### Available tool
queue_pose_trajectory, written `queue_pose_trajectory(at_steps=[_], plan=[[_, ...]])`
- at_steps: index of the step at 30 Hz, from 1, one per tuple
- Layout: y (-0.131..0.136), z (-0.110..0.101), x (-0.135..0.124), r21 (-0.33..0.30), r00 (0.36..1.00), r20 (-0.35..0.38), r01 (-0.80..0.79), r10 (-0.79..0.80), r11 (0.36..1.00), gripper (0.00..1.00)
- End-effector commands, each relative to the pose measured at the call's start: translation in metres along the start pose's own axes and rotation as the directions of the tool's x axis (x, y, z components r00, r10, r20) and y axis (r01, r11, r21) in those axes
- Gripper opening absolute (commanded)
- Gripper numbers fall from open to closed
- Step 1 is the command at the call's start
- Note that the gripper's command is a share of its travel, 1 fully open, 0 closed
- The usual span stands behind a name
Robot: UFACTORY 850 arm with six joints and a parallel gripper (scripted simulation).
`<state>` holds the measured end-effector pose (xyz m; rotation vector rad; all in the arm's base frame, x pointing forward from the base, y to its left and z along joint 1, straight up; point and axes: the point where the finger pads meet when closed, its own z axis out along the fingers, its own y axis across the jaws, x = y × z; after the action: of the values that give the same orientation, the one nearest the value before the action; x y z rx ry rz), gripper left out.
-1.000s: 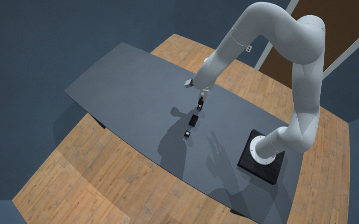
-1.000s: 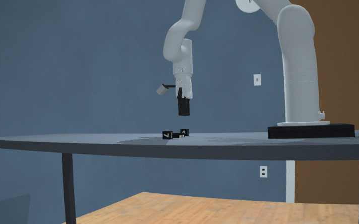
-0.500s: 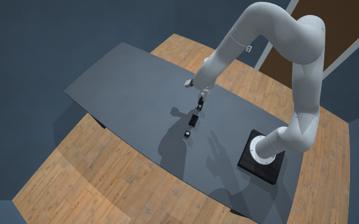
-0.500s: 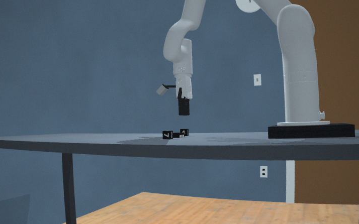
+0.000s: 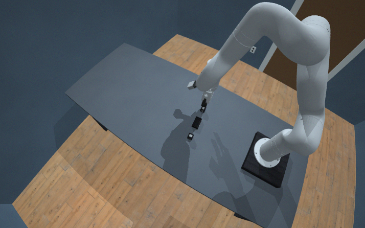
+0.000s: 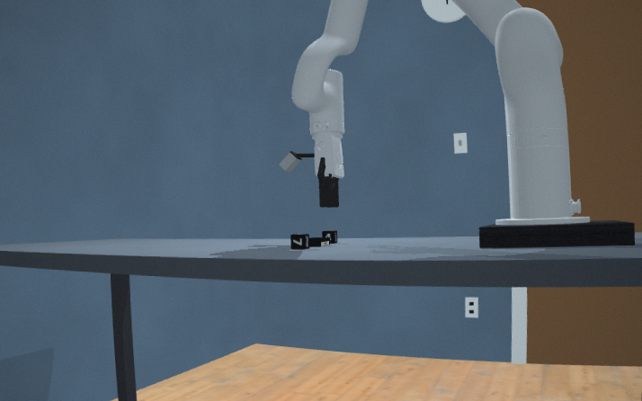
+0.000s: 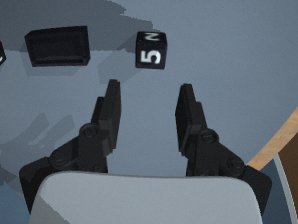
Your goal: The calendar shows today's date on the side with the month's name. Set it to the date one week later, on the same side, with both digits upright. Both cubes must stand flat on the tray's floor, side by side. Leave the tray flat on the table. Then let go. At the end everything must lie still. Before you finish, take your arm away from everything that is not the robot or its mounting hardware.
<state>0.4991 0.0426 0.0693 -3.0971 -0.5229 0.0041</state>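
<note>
My gripper (image 7: 149, 96) hangs well above the table with its fingers half apart and nothing between them; it also shows in the side view (image 6: 328, 199) and the overhead view (image 5: 203, 103). A black cube (image 7: 150, 50) with a white 5 on top lies on the table just ahead of the fingertips, outside the tray; in the side view this cube (image 6: 329, 236) is straight below the gripper. The small black tray (image 7: 59, 46) lies flat and empty to its left, also in the overhead view (image 5: 197, 122). The second cube (image 6: 299, 241) (image 5: 189, 136) shows a 7 and stands on the table beyond the tray.
The arm's black base plate (image 5: 266, 164) sits at the table's right end. The table's edge and the wooden floor show at the lower right of the wrist view.
</note>
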Motion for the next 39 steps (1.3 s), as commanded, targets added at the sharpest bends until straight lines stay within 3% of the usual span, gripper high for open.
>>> queue_pose_trajectory(at_steps=[1, 39], plan=[[0.000, 0.003, 0.001, 0.000, 1.000, -0.002, 0.000, 0.000, 1.000, 0.47], [0.001, 0.046, 0.001, 0.000, 1.000, -0.002, 0.000, 0.000, 1.000, 0.47]])
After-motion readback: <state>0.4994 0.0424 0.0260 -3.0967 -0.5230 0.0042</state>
